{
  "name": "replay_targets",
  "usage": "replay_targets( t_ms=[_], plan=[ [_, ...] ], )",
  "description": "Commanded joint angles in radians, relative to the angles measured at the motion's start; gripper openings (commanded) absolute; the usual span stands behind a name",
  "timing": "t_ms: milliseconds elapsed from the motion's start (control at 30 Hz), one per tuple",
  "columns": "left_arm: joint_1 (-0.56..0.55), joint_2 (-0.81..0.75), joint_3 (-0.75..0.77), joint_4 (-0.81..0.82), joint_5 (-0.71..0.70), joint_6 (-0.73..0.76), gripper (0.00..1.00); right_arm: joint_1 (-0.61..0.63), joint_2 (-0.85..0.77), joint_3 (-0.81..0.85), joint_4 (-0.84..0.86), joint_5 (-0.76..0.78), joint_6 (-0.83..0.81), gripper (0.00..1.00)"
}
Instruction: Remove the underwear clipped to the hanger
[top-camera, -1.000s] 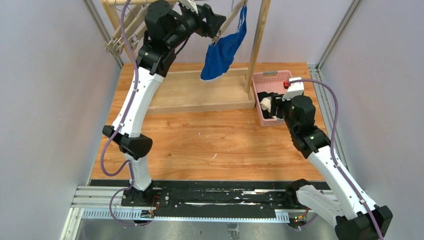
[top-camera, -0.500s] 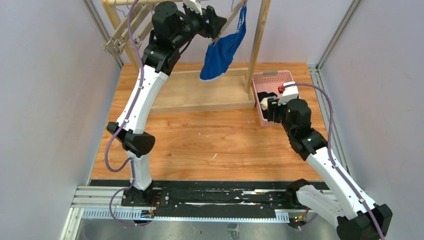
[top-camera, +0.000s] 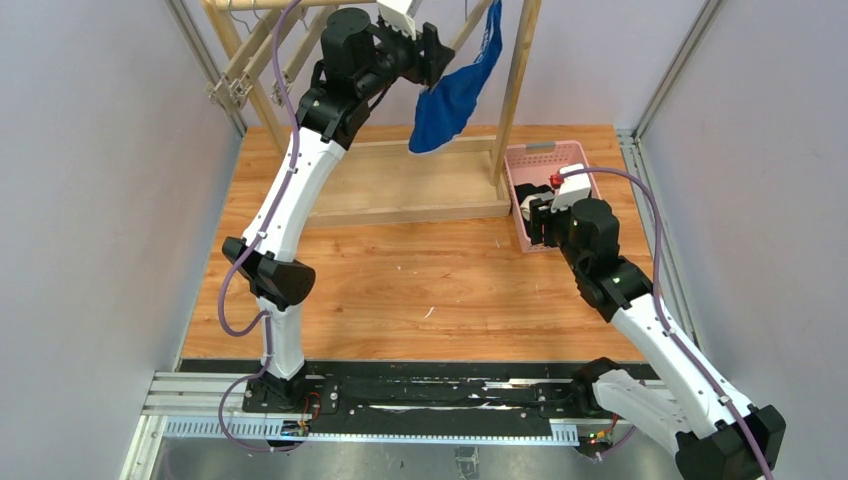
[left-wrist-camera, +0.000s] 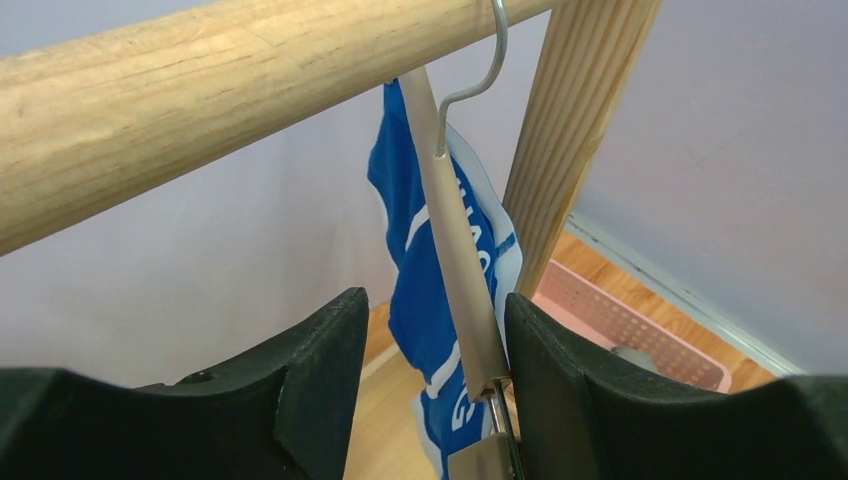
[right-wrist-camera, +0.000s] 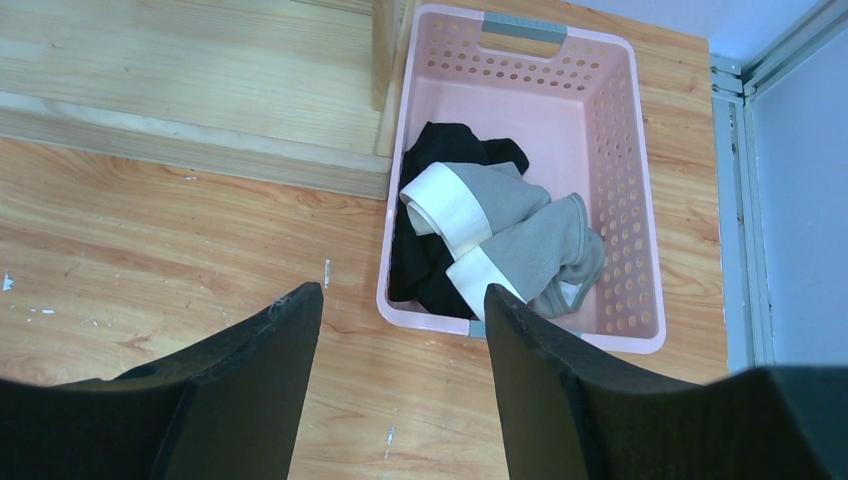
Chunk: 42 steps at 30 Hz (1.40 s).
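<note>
The bright blue underwear hangs from a wooden hanger on the wooden rail; it also shows in the left wrist view. My left gripper is raised to the hanger and open. The hanger's bar runs between its jaws, close against the right finger. The black underwear and the grey underwear lie in the pink basket. My right gripper is open and empty, just above the basket's near edge.
The wooden rack's upright post stands right beside the hanger, between it and the pink basket. The rack's base board lies across the back of the wooden table. Empty wooden hangers hang at the back left.
My left arm has moved down, closing in on the hanger; the blue underwear has swung slightly right. My right gripper has drifted a little left over the basket's edge.
</note>
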Motion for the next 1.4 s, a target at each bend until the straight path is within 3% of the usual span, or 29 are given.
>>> replay_targets(
  t_ms=[0, 433, 500, 667, 967, 1367],
  plan=[
    [-0.009, 0.001, -0.009, 0.002, -0.015, 0.033, 0.59, 0.016, -0.013, -0.021, 0.030, -0.010, -0.019, 0.62],
    [-0.010, 0.028, -0.022, 0.002, -0.008, 0.029, 0.39, 0.018, -0.059, -0.037, 0.043, -0.019, -0.031, 0.63],
    [-0.010, 0.032, -0.022, -0.003, -0.011, 0.030, 0.32, 0.020, -0.063, -0.041, 0.048, -0.022, -0.031, 0.63],
    [-0.011, 0.035, -0.027, 0.005, -0.025, 0.025, 0.02, 0.020, -0.069, -0.050, 0.047, -0.020, -0.031, 0.63],
    [-0.010, -0.017, -0.065, 0.078, -0.040, 0.012, 0.00, 0.020, -0.056, -0.062, 0.059, -0.024, -0.031, 0.63],
    [-0.010, -0.162, -0.189, 0.143, -0.174, 0.099, 0.00, 0.020, -0.023, -0.075, 0.087, -0.040, -0.024, 0.62]
  ],
)
